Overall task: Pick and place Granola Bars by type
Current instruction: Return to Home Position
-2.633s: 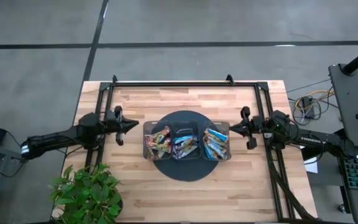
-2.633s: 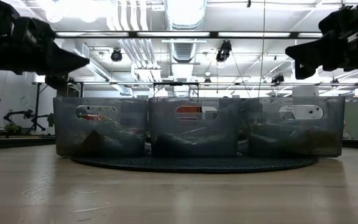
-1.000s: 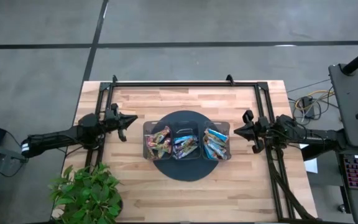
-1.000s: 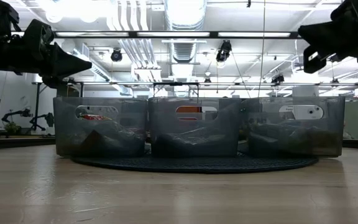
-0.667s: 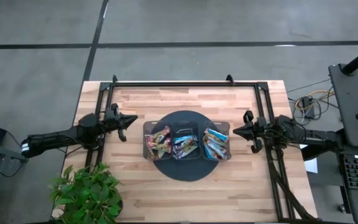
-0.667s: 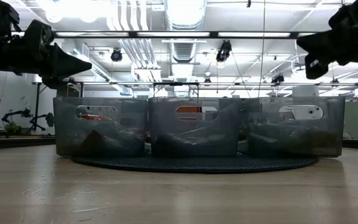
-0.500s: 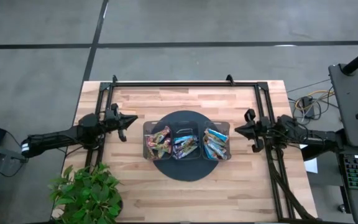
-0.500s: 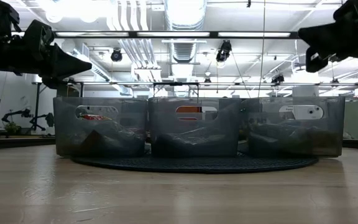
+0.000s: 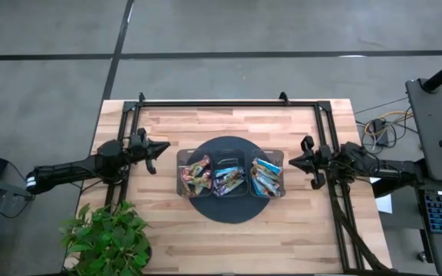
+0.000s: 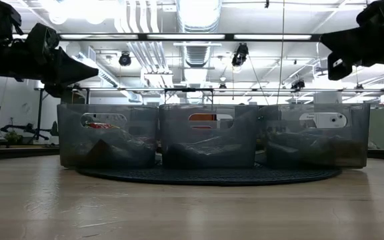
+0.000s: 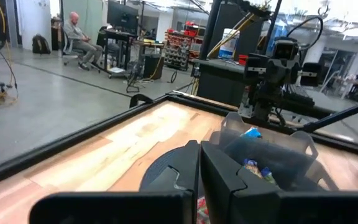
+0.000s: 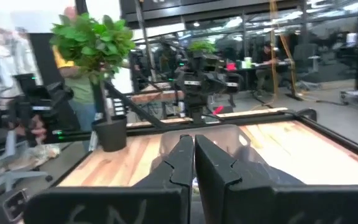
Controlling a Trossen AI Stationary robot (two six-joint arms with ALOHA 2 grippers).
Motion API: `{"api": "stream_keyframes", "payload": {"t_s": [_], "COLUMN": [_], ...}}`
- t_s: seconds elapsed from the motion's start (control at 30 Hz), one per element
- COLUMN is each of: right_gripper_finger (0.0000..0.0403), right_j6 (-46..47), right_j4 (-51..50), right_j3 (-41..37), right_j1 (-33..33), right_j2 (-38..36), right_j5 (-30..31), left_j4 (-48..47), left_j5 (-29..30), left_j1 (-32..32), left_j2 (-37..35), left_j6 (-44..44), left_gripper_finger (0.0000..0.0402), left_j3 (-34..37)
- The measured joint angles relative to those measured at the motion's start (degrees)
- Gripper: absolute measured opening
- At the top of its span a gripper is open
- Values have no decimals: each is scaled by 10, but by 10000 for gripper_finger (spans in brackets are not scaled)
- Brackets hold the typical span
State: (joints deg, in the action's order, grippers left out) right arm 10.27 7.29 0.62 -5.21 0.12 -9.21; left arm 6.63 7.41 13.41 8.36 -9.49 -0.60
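Between the pinched-together fingers of left gripper (image 9: 163,149) and right gripper (image 9: 291,160), shiny foil-wrapped Granola Bars (image 9: 265,177) are lying at mixed slants.

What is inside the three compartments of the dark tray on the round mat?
The tray holds reddish-orange bars on the left, dark blue bars in the middle, light blue bars on the right. They lie heaped, so lower ones are covered and cannot be counted.

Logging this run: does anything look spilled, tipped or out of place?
Nothing stands out: the granola bars lie inside the tray, sorted by colour; left claw and right claw wait shut beside it.
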Motion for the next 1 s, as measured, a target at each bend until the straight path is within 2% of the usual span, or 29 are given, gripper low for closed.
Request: {"api": "stream_keyframes", "payload": {"t_s": [0.1,0.3,0.43,0.57,0.7,0.83,1.0], "right_gripper_finger": [9,9,9,9,9,9,8], "right_j6": [-1,-30,-32,-30,-30,-24,-17], "right_j4": [10,14,10,10,10,11,11], "right_j3": [0,0,0,0,0,0,0], "right_j1": [5,11,11,11,11,11,11], "right_j2": [0,0,1,1,1,1,0], "right_j5": [-26,-28,-28,-28,-28,-28,-28], "left_j4": [9,5,37,62,64,47,34], "left_j5": [0,0,-6,-8,-10,-46,-47], "left_j1": [0,0,-4,-18,-42,-63,-85], "left_j2": [0,0,0,0,0,0,0], "left_j6": [-15,-14,-21,25,24,31,32], "left_gripper_finger": [0,0,0,0,0,0,0], "left_j3": [0,0,0,0,0,0,1]}}
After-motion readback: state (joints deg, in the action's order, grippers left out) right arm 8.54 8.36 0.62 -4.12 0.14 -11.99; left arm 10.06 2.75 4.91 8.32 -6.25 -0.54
